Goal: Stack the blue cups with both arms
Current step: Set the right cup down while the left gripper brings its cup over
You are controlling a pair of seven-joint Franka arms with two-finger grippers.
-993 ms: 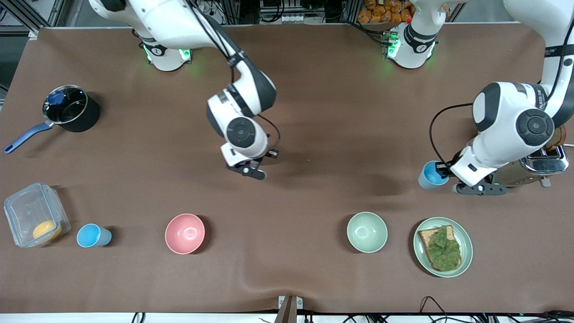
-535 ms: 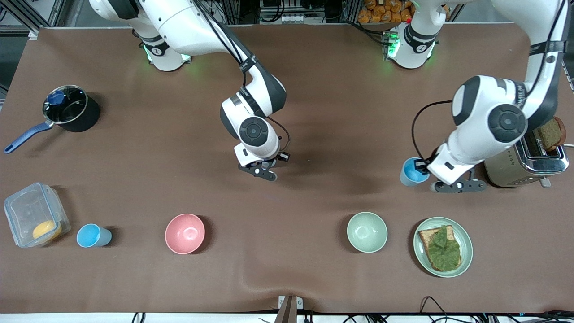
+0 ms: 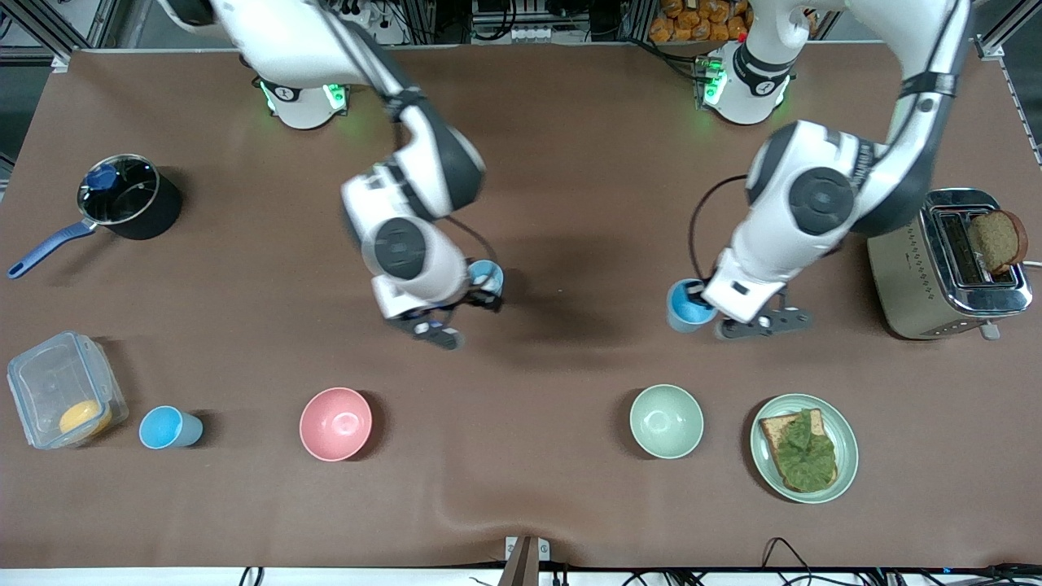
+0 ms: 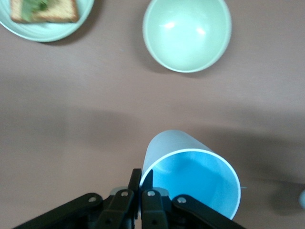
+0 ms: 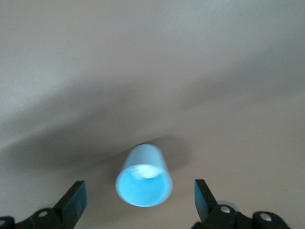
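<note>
My left gripper [image 3: 710,313] is shut on the rim of a blue cup [image 3: 685,306] and holds it upright over the table, above the pale green bowl's side. In the left wrist view one finger [image 4: 135,180] is outside the wall of this cup [image 4: 190,179] and one inside. My right gripper [image 3: 457,316] is open over a second blue cup [image 3: 487,277] standing near the table's middle. In the right wrist view that cup [image 5: 144,176] sits between the spread fingers [image 5: 76,199]. A third blue cup [image 3: 168,427] stands beside the plastic box.
A pink bowl [image 3: 335,423], a pale green bowl [image 3: 666,421] and a plate with toast [image 3: 804,448] line the side nearer the camera. A toaster [image 3: 944,264] is at the left arm's end. A pot [image 3: 130,199] and a plastic box [image 3: 63,389] are at the right arm's end.
My left arm has carried its blue cup from beside the toaster toward the table's middle. My right arm has risen and opened its gripper, and a blue cup now shows under it.
</note>
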